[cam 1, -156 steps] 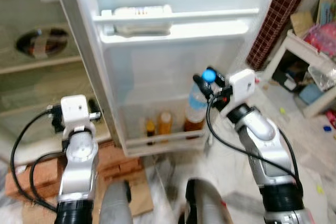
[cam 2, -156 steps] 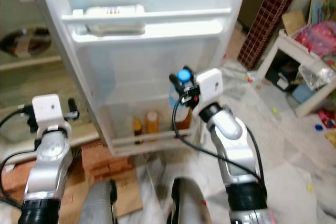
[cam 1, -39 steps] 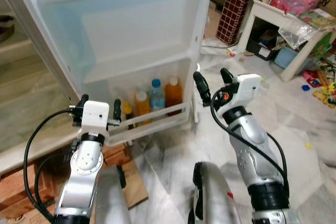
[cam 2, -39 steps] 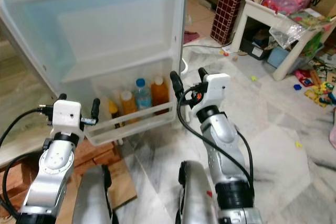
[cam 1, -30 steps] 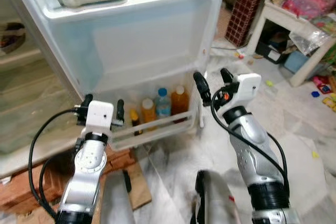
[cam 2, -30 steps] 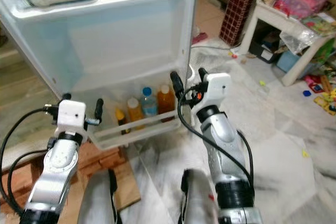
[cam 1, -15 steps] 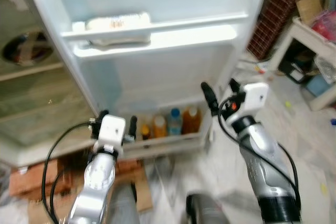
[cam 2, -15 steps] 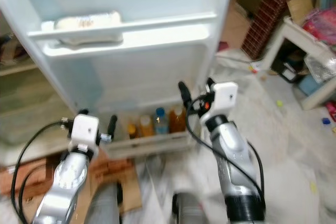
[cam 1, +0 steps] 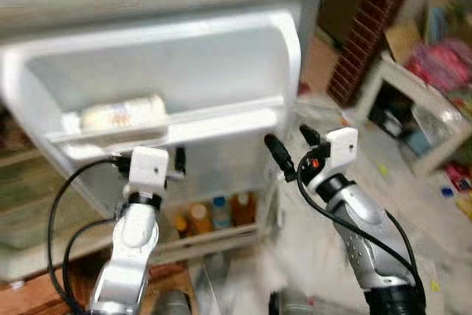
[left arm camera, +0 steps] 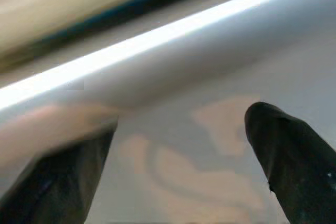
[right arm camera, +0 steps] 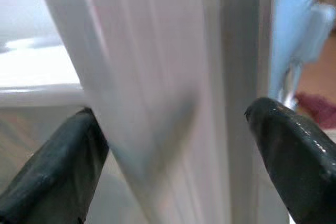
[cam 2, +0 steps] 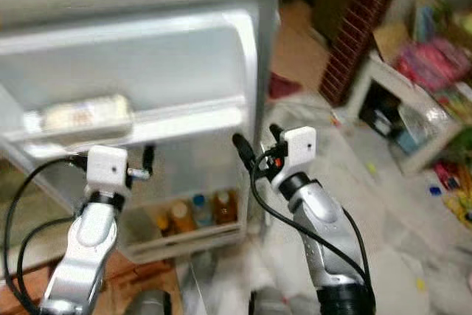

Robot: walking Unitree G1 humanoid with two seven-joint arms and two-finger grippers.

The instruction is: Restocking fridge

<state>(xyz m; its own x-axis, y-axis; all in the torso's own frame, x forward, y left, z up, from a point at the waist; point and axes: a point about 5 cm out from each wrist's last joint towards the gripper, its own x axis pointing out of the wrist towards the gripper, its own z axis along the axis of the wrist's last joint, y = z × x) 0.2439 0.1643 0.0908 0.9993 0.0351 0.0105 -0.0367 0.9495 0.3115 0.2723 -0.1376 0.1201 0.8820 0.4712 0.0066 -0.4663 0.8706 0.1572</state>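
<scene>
The white fridge door [cam 1: 184,71] stands open before me. Its bottom shelf holds three orange bottles [cam 1: 198,219] and a blue-capped water bottle [cam 1: 220,212]. A pale bottle [cam 1: 122,112] lies on the upper shelf. My left gripper [cam 1: 150,154] is raised in front of the middle shelf rail [left arm camera: 173,35], open and empty. My right gripper [cam 1: 291,147] is open and empty at the door's outer edge [right arm camera: 173,103], which runs between its fingers [right arm camera: 52,171] in the right wrist view. Whether it touches the edge is unclear.
A white side table [cam 1: 398,101] with clutter and a pink bag [cam 1: 442,64] stands at the right. A brick-patterned pillar [cam 1: 361,27] rises behind the door. Marble floor [cam 1: 310,248] lies under my right arm. The fridge's inner shelves [cam 1: 22,204] are at the left.
The water bottle my right gripper held five seconds ago now stands in the bottom shelf. The view is about the same. Both grippers are higher against the door, at the middle shelf.
</scene>
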